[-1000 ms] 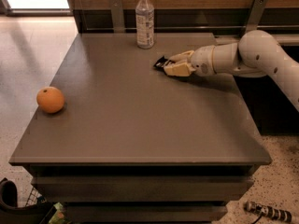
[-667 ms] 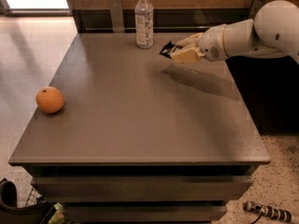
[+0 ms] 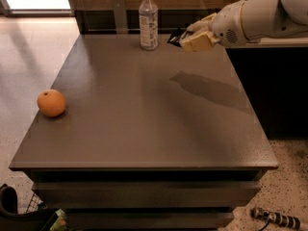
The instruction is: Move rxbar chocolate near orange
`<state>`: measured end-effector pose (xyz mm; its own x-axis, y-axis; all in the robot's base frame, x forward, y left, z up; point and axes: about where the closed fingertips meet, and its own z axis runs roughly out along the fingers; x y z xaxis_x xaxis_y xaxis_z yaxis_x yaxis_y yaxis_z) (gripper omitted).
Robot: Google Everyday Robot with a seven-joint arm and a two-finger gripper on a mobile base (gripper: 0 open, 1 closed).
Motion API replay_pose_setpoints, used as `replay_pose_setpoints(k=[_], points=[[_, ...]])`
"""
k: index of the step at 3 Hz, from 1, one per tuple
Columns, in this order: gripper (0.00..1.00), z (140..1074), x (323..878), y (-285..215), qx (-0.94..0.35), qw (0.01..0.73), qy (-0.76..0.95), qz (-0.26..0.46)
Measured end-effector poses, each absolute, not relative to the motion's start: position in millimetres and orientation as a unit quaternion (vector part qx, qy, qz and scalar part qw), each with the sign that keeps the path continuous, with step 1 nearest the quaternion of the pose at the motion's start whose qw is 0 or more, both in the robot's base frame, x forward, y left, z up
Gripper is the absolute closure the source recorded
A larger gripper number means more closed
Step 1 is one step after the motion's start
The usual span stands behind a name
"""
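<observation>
The orange (image 3: 51, 103) sits on the grey table (image 3: 144, 129) near its left edge. My gripper (image 3: 185, 36) is high above the table's far right part, with the white arm reaching in from the right. It is shut on the rxbar chocolate (image 3: 175, 37), a small black bar whose end sticks out to the left of the fingers (image 3: 197, 41). The bar is lifted well off the table, and the arm's shadow lies on the tabletop below. The orange is far to the left and nearer than the gripper.
A clear plastic bottle (image 3: 148, 19) with a white cap stands at the table's far edge, just left of the gripper. A dark counter (image 3: 269, 81) stands to the right of the table. Light floor lies to the left.
The gripper has lifted the black bar off the tabletop and risen well above it. The orange and the bottle have not moved.
</observation>
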<state>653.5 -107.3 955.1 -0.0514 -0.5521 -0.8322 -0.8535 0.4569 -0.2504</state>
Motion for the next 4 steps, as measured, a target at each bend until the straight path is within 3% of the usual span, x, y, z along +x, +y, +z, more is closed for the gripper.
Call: replay_pose_setpoints(k=[2,4], points=[[1.0,966.1,598.3,-63.1,-0.526,0.473,0.685,0.173],[1.0,926.6,544.2,26.6,-0.566,0.445,0.655,0.229]])
